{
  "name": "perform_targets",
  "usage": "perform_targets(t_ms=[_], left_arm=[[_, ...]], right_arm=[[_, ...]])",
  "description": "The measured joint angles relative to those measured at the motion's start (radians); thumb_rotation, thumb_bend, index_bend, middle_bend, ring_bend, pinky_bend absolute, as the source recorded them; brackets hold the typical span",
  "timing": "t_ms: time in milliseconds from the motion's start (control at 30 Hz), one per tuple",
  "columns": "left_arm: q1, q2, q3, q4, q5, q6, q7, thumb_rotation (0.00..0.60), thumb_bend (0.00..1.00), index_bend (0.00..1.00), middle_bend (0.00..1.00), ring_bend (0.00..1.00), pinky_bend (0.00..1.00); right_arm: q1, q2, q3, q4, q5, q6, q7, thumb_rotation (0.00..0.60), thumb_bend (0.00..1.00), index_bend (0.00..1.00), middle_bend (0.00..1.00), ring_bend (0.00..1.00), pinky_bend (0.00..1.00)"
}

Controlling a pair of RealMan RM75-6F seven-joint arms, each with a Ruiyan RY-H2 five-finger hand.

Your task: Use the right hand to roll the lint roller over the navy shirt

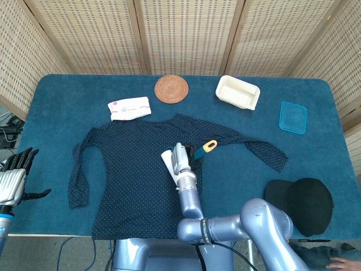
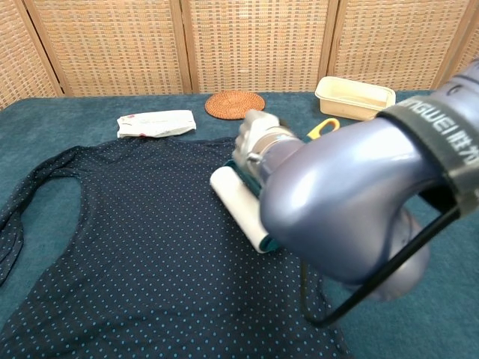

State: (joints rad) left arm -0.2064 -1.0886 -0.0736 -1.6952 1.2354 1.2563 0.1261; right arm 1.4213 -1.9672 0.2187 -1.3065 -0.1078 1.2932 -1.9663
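1. My left hand [image 1: 12,182] sits far out to the left, off the table edge and well apart from everything, its fingers spread and holding nothing. It has no part in this stroke.
2. The navy dotted long-sleeved shirt [image 1: 130,169] lies flat on the blue table cloth [image 1: 67,96], its body reaching left of and below my right hand and its sleeves trailing out to either side.
3. The white-barrelled lint roller with teal frame and yellow handle loop [image 2: 239,208] rests with its barrel on the shirt's right chest area, touching the fabric. Its barrel runs diagonally, the near end pointing towards me and the far end towards the collar. The yellow loop sticks out to the right beyond my fingers.
4. My right hand [image 1: 179,160] is wrapped round the roller's handle, gripping it. I judge the unrolled stretch of shirt lies mostly to my left, so the next stroke should run crosswise to the barrel, leftwards.
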Motion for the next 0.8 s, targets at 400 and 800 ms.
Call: perform_targets(t_ms=[400, 800], left_arm=[[-0.005, -0.005, 0.002, 0.007, -0.008, -0.012, 0.006, 0.6, 0.0, 0.0, 0.0, 0.0, 0.0], [-0.008, -0.007, 0.001, 0.016, -0.016, -0.02, 0.002, 0.6, 0.0, 0.0, 0.0, 0.0, 0.0]], right_arm=[[0.097, -0.14, 0.085, 0.012, -0.018, -0.002, -0.034, 0.6, 0.86, 0.72, 1.0, 1.0, 1.0], [0.035, -0.092, 0.02, 0.028, -0.026, 0.014, -0.038, 0.6, 0.86, 0.71, 1.0, 1.0, 1.0]])
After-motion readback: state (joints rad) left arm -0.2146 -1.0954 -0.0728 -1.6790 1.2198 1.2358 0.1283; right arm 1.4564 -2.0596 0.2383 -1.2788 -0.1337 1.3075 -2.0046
